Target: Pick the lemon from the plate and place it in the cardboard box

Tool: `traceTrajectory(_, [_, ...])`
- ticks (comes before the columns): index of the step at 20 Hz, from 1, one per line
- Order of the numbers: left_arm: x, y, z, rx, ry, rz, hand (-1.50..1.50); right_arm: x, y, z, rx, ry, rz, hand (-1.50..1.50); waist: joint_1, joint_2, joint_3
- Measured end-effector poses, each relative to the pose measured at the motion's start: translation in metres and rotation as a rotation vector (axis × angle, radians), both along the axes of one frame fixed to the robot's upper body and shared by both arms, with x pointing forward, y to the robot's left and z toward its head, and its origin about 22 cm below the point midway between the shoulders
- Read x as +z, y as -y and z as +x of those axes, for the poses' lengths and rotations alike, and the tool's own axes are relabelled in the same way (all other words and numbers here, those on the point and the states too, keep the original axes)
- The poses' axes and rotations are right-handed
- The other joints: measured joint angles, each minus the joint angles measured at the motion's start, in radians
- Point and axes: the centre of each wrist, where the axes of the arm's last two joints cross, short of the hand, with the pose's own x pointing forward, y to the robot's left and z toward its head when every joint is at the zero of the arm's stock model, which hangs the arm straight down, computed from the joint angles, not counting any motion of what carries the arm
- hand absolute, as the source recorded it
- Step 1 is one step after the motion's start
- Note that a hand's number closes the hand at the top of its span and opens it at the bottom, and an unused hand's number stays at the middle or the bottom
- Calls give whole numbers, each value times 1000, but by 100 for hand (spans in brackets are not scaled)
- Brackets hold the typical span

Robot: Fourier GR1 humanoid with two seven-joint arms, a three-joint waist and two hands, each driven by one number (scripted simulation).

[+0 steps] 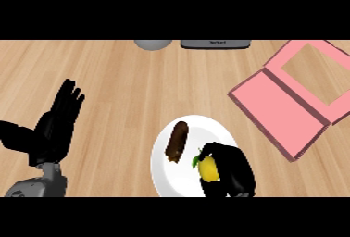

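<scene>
Yellow lemon (208, 168), within right robot hand (236, 170) fingers

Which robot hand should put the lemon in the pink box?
The right robot hand: it is already curled round the lemon and nearer the pink box. The left robot hand rests open, far away.

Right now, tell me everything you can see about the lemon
The lemon is bright yellow and oval, with a small green leaf at its upper left end. It stands lengthwise over the lower right part of the white plate, to the right of a brown sausage-shaped item. The right hand curls around it from the right, black fingers wrapping its top and bottom, so only its left face shows. Whether it is lifted or resting on the plate cannot be told.
</scene>
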Motion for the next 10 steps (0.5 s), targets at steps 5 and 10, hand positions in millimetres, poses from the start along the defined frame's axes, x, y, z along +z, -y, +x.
traceTrajectory(5, [-2, 0, -5, 0, 0, 0, 0, 2, -11, -6, 61, 86, -42, 150, 1, 0, 0])
traceTrajectory(10, [3, 0, -1, -17, 2, -3, 0, 7, -65, -39, 387, 169, -135, 150, 12, -3, -1])
